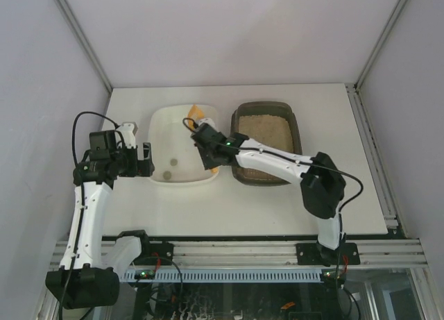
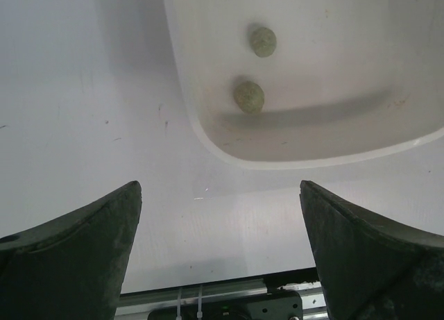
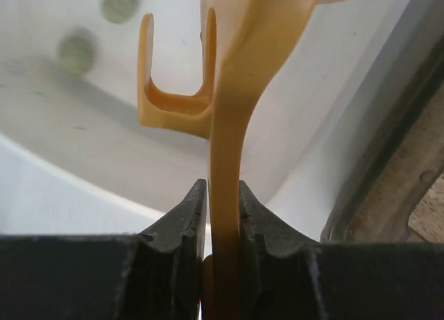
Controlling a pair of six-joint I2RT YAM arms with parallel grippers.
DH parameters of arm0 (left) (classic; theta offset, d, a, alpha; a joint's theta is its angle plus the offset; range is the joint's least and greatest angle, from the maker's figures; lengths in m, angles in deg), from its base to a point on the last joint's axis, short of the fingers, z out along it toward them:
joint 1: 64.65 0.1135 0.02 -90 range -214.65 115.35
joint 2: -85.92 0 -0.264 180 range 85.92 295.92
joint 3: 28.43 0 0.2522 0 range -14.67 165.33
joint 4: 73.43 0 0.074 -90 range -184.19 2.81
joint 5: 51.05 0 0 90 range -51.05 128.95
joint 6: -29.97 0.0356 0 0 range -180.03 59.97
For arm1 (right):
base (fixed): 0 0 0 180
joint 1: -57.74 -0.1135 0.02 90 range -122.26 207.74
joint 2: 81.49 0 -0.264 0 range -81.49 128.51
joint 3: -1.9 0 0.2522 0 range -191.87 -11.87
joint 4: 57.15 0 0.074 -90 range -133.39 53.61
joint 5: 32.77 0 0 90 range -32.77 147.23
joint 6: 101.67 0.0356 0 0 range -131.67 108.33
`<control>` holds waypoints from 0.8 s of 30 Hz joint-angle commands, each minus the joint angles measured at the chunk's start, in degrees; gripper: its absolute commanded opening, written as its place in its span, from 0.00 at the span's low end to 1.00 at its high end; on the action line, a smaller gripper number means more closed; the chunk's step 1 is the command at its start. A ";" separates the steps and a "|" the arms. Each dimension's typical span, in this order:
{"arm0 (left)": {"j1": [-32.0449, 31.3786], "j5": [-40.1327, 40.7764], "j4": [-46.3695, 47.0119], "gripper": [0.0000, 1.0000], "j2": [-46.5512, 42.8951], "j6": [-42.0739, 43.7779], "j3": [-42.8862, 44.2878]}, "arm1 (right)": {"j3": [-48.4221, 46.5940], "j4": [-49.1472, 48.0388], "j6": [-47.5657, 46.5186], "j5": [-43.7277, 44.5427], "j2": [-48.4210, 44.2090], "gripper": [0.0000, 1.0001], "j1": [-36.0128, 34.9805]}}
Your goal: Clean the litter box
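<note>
- the right hand (image 3: 223, 195) sits nearest the lens in its own wrist view. its dark fingers (image 3: 182, 226) are closed tight on the flat handle of an orange scoop (image 3: 232, 112), which stands edge-on between them.
- the scoop hangs over the white tub (image 2: 189, 84), near the side that faces the litter box (image 1: 263, 105). whether anything lies in its head cannot be told from these views.
- two round greyish clumps (image 2: 248, 96) rest on the tub floor, near each other but apart.
- the litter box stands on the bench (image 1: 277, 209) just beside the tub, on its right. beige litter (image 1: 267, 129) fills it, and no clump can be made out on the surface from above.
- the left hand (image 2: 220, 188) is spread wide and holds nothing. it hovers over bare bench just off the tub's near left corner.
- judgement: this looks like the transfer step, with the scoop at the tub, where waste is dropped.
- judgement: the next move likely calls for the right arm to carry the scoop over the two rims to the litter. it would then lower the head at a shallow tilt, rake and sift. the thin handle could twist in the grip, and the scoop could catch a rim.
</note>
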 commanded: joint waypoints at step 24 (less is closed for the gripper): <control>-6.81 -1.03 1.11 1.00 4.35 -1.73 8.17 | -7.00 27.33 -0.45 10.55 -9.01 0.00 1.92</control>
